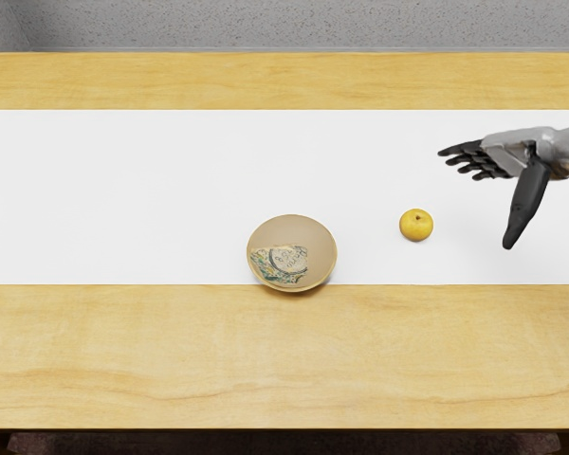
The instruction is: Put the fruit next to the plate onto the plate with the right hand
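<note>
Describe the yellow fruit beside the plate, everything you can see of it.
The fruit is small, round and yellow-orange, smooth-skinned, with a small dark dimple on top. It sits whole on the white strip, apart from the plate at picture left of it. Nothing touches it; the open right hand hovers farther toward the picture's right edge.

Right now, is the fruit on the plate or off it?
Off. The fruit lies on the white strip right of the plate, clear of its rim.

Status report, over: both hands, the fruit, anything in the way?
Right hand open, empty, right of the fruit, apart. Left hand not in view. Fruit beside plate, not on it. Nothing between them.
</note>
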Available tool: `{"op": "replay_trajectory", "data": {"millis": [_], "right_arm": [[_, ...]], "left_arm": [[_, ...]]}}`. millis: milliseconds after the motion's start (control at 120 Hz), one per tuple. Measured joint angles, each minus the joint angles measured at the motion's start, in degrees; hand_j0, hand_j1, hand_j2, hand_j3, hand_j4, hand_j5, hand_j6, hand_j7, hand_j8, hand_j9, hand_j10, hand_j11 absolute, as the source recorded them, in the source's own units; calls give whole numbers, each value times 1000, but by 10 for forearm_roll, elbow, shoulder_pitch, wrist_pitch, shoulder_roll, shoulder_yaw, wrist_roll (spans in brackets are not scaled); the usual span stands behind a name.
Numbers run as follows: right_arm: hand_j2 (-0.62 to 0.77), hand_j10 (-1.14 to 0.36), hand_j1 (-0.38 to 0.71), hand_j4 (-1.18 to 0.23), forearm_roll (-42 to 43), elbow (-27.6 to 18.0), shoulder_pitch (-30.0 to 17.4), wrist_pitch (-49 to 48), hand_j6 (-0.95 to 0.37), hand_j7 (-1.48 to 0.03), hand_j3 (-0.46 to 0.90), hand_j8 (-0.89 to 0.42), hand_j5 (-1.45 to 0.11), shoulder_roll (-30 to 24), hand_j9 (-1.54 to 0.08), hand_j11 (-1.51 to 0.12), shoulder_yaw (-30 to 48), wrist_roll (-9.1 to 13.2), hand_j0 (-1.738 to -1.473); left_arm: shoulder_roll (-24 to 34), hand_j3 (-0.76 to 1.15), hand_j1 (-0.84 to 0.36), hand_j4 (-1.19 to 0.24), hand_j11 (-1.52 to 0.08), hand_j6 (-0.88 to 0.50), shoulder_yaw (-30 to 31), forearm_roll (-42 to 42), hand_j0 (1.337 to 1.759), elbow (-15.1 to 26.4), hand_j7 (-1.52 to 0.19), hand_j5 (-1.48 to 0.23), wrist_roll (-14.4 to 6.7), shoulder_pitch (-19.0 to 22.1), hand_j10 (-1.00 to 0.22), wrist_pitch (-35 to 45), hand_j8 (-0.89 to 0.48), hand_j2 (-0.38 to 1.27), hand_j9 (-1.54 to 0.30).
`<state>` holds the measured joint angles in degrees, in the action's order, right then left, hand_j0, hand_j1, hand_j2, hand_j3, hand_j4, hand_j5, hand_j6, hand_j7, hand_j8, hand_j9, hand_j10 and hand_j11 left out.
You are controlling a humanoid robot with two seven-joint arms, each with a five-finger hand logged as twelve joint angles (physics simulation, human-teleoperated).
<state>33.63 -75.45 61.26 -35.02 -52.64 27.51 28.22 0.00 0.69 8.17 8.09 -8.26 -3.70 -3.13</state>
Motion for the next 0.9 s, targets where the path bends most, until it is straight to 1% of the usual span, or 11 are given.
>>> {"op": "replay_trajectory", "data": {"millis": [208,317,383,417,483,550,608,700,808,900], "right_arm": [[0,-4,-349,-5,-11,-5,5,0,-6,0,0,-5,-1,1,0,0,4,2,-1658],[0,-3,-349,-4,-14,-6,14,0,-6,0,0,-5,-1,-3,0,0,6,8,-1658],[0,-3,-349,-4,-37,-8,16,0,-6,0,0,-5,-1,-2,0,0,6,13,-1658],[0,-3,-349,-4,-45,-9,17,0,-6,0,0,-5,-1,0,0,0,6,19,-1658],[0,-3,-349,-4,-55,-11,20,0,-6,0,0,-4,-1,9,0,0,7,42,-1658],[0,-3,-349,-4,-57,-11,25,0,-6,0,0,-4,-1,16,0,0,9,54,-1658],[0,-3,-349,-4,-39,-15,30,0,-5,0,0,-4,-1,19,0,0,11,60,-1658],[0,-3,-349,-4,28,-40,34,1,-5,0,0,-4,-1,29,0,0,11,65,-1658],[0,-3,-349,-4,112,-57,36,20,-5,0,0,-4,-1,73,0,0,8,67,-1658],[0,-3,-349,-4,151,-62,36,47,-5,0,0,-4,-1,103,0,0,5,67,-1658]], "left_arm": [[0,0,325,-20,-26,-20,0,0,1658,0,-26,-26,0,0,-20,0,-20,4,-26],[0,0,325,-20,-26,-20,0,0,1658,0,-26,-26,0,-1,-20,0,-20,4,-26],[0,0,325,-20,-26,-20,0,0,1658,0,-26,-26,0,-1,-20,0,-20,4,-26],[0,0,325,-20,-26,-20,0,0,1658,0,-26,-26,0,-1,-20,0,-20,4,-26],[0,0,325,-20,-26,-20,0,0,1658,0,-26,-26,0,-1,-20,0,-20,4,-26],[0,0,325,-20,-26,-20,0,0,1658,0,-26,-26,0,-1,-20,0,-20,4,-26],[0,0,325,-20,-26,-20,0,0,1658,0,-26,-26,0,-1,-20,0,-20,4,-26],[0,0,325,-20,-26,-20,0,0,1658,0,-26,-26,0,-1,-20,0,-20,4,-26],[0,0,325,-20,-26,-20,0,0,1658,0,-26,-26,0,0,-20,0,-20,4,-26],[0,0,325,-20,-26,-21,0,0,1658,0,-26,-26,0,0,-20,0,-21,4,-26]]}}
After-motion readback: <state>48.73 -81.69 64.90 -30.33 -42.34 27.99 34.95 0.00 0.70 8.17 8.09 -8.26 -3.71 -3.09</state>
